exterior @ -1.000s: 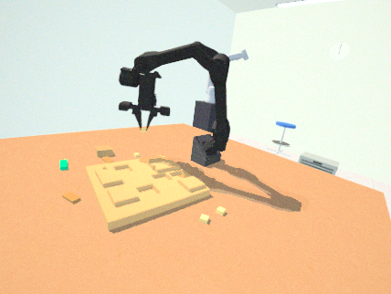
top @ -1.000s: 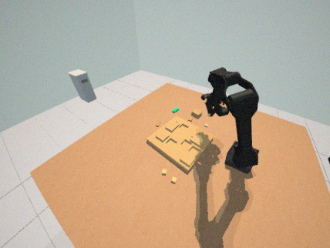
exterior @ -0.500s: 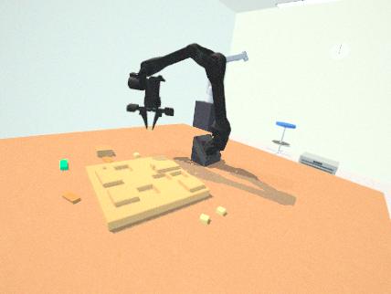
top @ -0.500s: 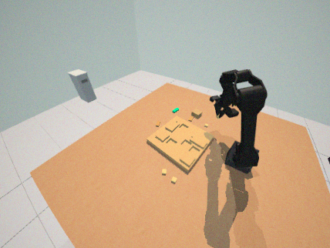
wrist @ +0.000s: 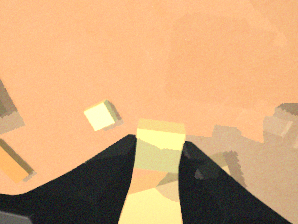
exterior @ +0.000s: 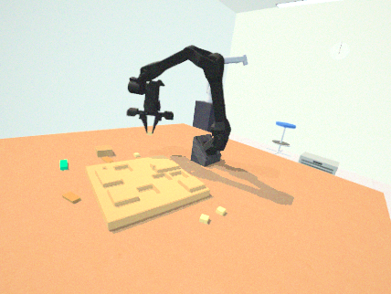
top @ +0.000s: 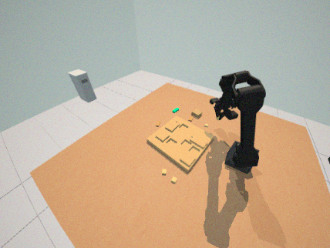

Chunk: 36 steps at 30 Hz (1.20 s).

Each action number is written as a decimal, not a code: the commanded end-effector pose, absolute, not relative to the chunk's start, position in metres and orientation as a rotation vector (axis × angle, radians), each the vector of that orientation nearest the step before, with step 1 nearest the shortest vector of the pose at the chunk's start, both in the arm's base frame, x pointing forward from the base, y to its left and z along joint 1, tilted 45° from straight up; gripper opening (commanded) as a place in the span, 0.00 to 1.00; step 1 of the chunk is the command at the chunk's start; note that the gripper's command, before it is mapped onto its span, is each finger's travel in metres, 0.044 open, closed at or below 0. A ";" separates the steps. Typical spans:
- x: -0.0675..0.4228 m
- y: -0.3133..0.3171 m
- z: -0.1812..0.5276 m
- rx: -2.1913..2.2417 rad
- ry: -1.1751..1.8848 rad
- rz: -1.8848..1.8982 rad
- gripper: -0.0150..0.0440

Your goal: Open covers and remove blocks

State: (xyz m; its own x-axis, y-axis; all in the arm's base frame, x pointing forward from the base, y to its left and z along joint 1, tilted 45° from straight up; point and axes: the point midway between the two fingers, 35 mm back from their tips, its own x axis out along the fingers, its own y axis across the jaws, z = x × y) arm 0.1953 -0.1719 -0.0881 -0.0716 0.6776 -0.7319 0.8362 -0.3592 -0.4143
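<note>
My gripper [top: 218, 118] [exterior: 150, 131] [wrist: 158, 147] is shut on a pale yellow block, held high above the table beyond the board's edge. The tan puzzle board [top: 166, 155] [exterior: 157, 211] lies flat, with raised covers and L-shaped recess edges on top; the exact state of each cover is too small to tell. Two pale blocks lie on the table off one side of the board: one block [top: 164, 172] [exterior: 204, 218] and another block [top: 174, 179] [exterior: 221, 211]. A third block [top: 206, 125] [exterior: 136, 154] [wrist: 100, 116] lies off the far side, below and beside the gripper.
A green piece [top: 176, 110] [exterior: 64, 164] and a tan box [top: 196, 113] [exterior: 104, 152] stand beyond the board. An orange piece [top: 158, 124] [exterior: 71, 197] lies beside it, and another orange piece [top: 191, 119] [exterior: 107, 160] lies near the box. The arm's shadow crosses the table.
</note>
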 end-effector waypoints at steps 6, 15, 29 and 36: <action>0.196 -0.160 -0.101 2.022 1.675 -1.407 0.39; 0.195 -0.150 -0.112 2.023 1.675 -1.407 0.39; 0.194 -0.134 -0.128 2.023 1.676 -1.406 0.39; 0.192 -0.126 -0.136 2.023 1.676 -1.405 0.39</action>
State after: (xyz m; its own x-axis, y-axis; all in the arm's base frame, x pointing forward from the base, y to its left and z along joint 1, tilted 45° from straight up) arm 0.1929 -0.1319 -0.1321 -0.0705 0.6784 -0.7313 0.8369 -0.3587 -0.4134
